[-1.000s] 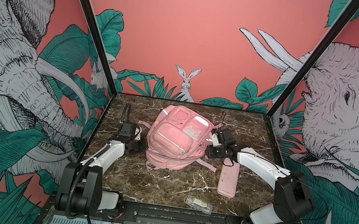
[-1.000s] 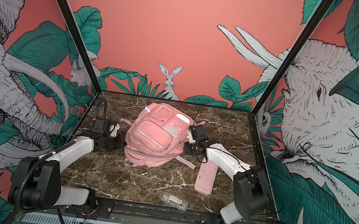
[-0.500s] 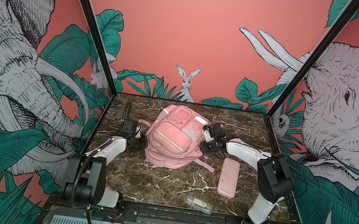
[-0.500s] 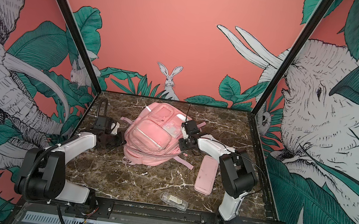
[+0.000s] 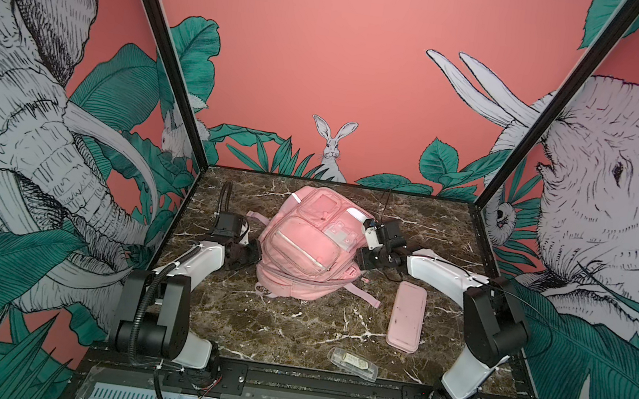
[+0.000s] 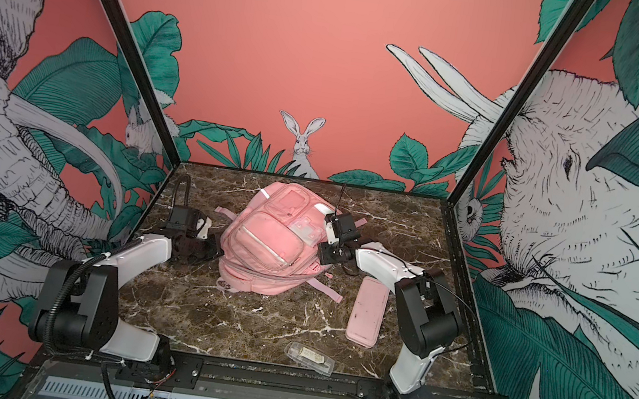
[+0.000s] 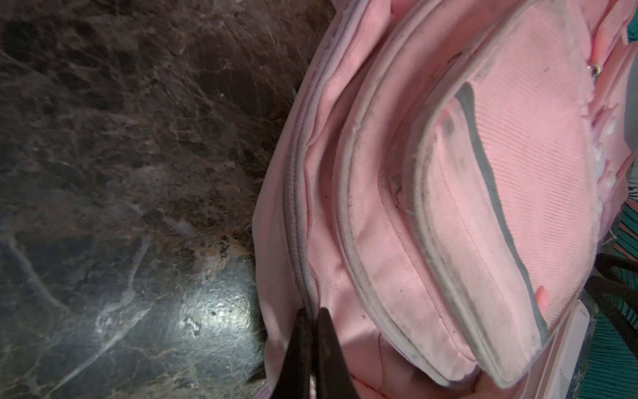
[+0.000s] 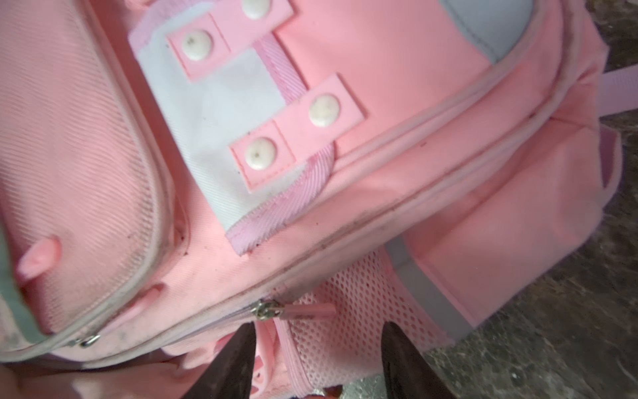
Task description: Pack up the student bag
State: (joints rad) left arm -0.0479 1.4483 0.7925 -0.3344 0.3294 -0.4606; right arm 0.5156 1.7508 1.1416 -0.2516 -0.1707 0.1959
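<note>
The left fingers (image 7: 297, 355) pinch tight on the zip seam (image 7: 293, 207) of a large soft pink fabric backpack (image 5: 305, 249). The right fingers (image 8: 238, 362) stand apart over its mesh pocket (image 8: 345, 311)

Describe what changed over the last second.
The right gripper moved leftward toward the student bag, fingers apart beside its side zip pull. The left gripper stays shut on the bag's seam; the pencil case and clear packet have not moved.
</note>
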